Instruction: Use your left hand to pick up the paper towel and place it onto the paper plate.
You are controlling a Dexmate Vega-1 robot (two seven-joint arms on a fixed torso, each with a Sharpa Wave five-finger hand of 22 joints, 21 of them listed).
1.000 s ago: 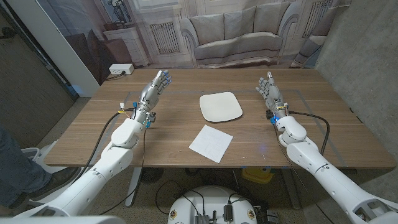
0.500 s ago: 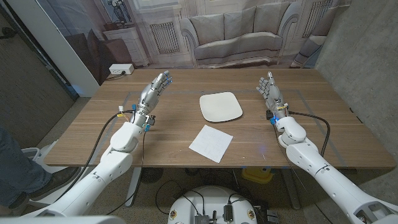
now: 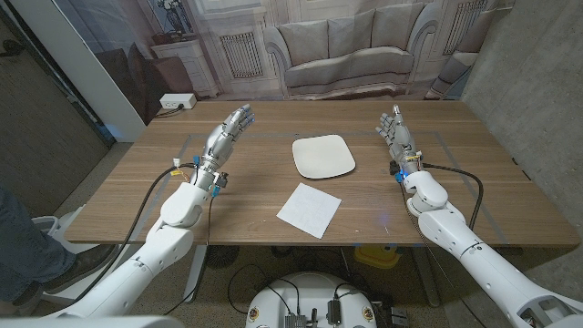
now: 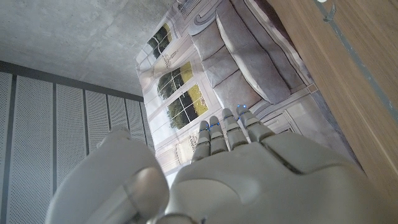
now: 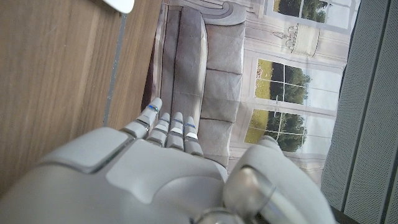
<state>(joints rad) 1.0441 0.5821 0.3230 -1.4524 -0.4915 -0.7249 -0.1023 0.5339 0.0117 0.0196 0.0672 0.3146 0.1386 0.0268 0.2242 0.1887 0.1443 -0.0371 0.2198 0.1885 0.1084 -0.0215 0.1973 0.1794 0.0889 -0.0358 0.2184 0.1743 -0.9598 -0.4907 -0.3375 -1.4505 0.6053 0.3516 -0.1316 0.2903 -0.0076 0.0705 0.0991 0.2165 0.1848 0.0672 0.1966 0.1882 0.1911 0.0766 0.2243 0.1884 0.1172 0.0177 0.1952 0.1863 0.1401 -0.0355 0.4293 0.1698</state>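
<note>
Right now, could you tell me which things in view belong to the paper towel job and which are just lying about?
Part of the job:
- paper towel, flat on the table, near the front edge
- paper plate, just beyond it, bare
- left hand, open, holding nothing

Not part of it:
- right hand, open, off to the side
- white power strip on the back left corner of the table

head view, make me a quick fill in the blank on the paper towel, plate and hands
1. The paper towel lies on the ____, apart from the paper plate.
2. The plate holds ____.
3. The towel lies ____ to the robot than the plate.
4. The left hand and right hand hold ____.

Missing words: table; nothing; nearer; nothing
</note>
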